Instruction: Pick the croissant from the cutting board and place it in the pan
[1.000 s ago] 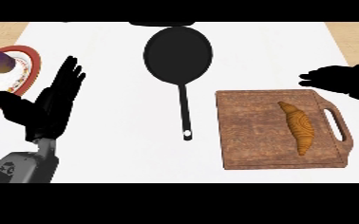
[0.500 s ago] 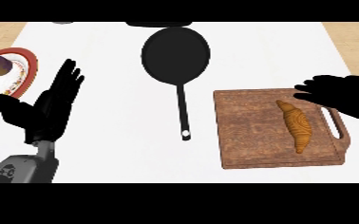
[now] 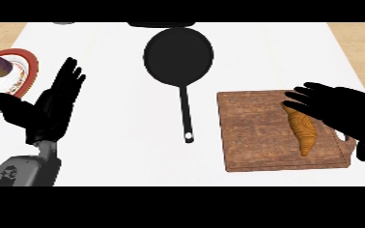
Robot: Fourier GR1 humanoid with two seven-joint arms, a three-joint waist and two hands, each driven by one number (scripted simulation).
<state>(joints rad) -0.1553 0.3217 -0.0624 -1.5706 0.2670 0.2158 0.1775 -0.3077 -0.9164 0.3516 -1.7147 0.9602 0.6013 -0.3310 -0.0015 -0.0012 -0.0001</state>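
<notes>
The croissant (image 3: 303, 131) is likely light, soft and crumbly, best held around its thick middle. The right hand (image 3: 335, 107) is spread open above it, nothing held.

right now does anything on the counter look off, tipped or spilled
Nothing stands out. The croissant lies whole on the cutting board, the pan sits flat and empty with its handle toward the robot, and a plate shows at the left edge. The right hand is over the croissant's far end.
</notes>
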